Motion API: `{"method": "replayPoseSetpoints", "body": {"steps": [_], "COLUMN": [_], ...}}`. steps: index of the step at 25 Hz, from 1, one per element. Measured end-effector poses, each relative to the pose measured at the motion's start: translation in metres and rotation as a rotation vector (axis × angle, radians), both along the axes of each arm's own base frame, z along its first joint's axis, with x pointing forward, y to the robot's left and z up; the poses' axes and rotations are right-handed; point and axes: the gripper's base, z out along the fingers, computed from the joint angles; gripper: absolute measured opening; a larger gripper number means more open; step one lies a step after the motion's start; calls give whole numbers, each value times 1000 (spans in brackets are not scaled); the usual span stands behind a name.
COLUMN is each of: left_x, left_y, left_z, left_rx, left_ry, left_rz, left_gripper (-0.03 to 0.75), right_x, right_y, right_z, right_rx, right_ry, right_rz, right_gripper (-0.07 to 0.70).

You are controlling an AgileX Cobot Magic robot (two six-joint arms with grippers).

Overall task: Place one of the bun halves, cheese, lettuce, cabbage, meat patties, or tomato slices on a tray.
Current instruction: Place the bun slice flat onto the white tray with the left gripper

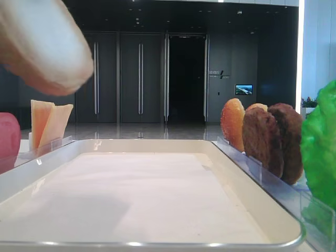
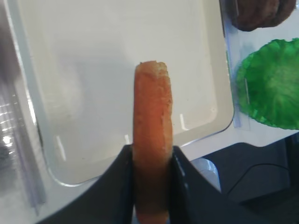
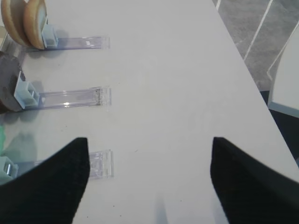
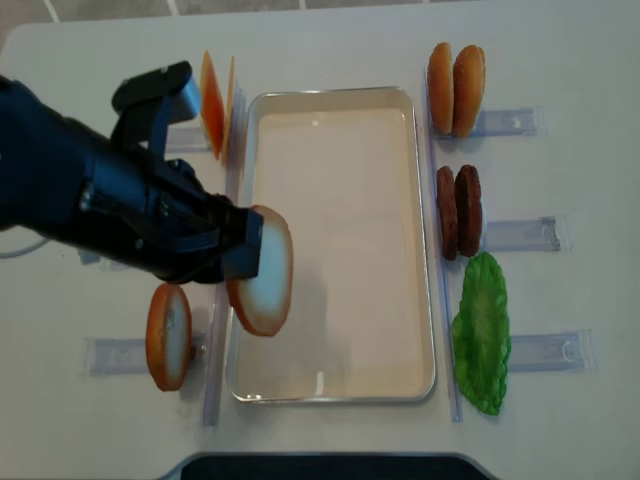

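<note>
My left gripper is shut on a golden-brown bun half, held on edge over the left side of the cream tray. The same bun half hangs above the tray's bare floor. Another bun half stands in the left rack. Cheese slices stand at the back left, and a pink tomato slice shows at the left edge. At the right stand two bun halves, meat patties and lettuce. My right gripper is open over bare table.
Clear plastic racks run along both long sides of the tray and hold the food upright. Rack ends lie just ahead of the right gripper. The table's right edge drops to the floor.
</note>
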Motion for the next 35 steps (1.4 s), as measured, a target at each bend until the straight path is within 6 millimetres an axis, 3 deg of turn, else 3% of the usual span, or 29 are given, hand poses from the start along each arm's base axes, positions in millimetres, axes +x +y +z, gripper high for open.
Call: {"method": "replayPoseSetpoints", "body": {"steps": [10,16,25,35], "left_x": [11,26,42,48], "left_y": [1,-14,-24,-26], "left_z": [-45,-68,-114,-137], "left_rx": [-239,-320,-282,-255], "left_ry": [-39,-24,82,124], "left_rz": [-67,-113,-117,-105], "left_gripper": [147,147,147,147], "right_x": [0,0,0,0], "right_y": [0,0,0,0], "right_z": [0,0,0,0], "right_rx": [0,0,0,0], "right_ry": [0,0,0,0], "right_rz": [0,0,0,0], "right_gripper": [541,541,541,541]}}
